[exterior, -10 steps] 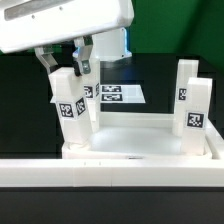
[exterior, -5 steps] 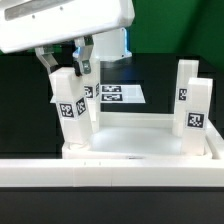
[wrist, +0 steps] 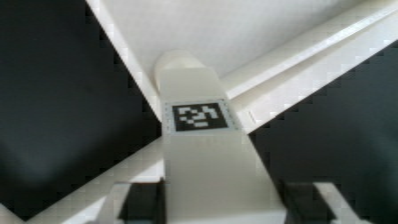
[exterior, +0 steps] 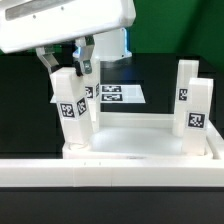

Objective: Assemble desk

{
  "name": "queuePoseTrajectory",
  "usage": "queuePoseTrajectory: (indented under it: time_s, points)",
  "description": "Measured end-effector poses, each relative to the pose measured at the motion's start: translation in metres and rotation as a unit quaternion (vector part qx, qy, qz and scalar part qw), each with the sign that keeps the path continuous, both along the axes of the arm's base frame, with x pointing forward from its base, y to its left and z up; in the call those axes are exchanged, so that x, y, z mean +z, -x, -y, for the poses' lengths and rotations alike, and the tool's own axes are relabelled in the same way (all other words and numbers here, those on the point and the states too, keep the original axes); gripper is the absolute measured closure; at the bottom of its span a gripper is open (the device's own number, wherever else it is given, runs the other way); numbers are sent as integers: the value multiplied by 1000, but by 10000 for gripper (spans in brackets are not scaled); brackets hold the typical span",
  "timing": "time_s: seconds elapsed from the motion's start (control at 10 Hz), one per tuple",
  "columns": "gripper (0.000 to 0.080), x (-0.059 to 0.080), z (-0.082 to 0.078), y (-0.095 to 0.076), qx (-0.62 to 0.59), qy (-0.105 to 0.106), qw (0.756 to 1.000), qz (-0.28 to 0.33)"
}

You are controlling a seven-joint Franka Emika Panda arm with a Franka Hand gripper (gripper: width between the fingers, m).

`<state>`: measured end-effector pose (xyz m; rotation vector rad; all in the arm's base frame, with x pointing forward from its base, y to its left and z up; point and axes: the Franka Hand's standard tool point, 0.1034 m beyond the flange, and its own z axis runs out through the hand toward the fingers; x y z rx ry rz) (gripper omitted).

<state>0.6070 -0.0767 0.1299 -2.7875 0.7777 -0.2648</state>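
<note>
Exterior view: hand [exterior: 66,62] is clamped on the upper end of a white tagged leg [exterior: 68,108], which stands tilted in the tabletop's [exterior: 140,135] corner socket at the exterior view's left, near side. Three more legs stand at the other corners; the near one on the exterior view's right [exterior: 193,112] looks seated. Tabletop rests on the black bench [exterior: 25,110], against the long white low wall [exterior: 110,175]. Wrist view: fingers [wrist: 324,196] flank the leg [wrist: 199,140].

Judgement: step is seating or screwing this leg. Bring it vertical, press straight down, twist without tilting.

Versus earlier frames: no visible change; hand stays put.
</note>
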Motion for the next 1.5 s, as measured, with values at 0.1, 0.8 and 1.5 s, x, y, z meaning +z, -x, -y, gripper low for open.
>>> queuePoseTrajectory:
  time_s: [0.1, 0.8, 1.5]
  points:
    - [501, 0, 0, 0, 4, 0, 1000, 0]
    - [501, -3, -13, 0, -171, -47, 984, -32]
    - [298, -3, -19, -1, -199, -60, 977, -38]
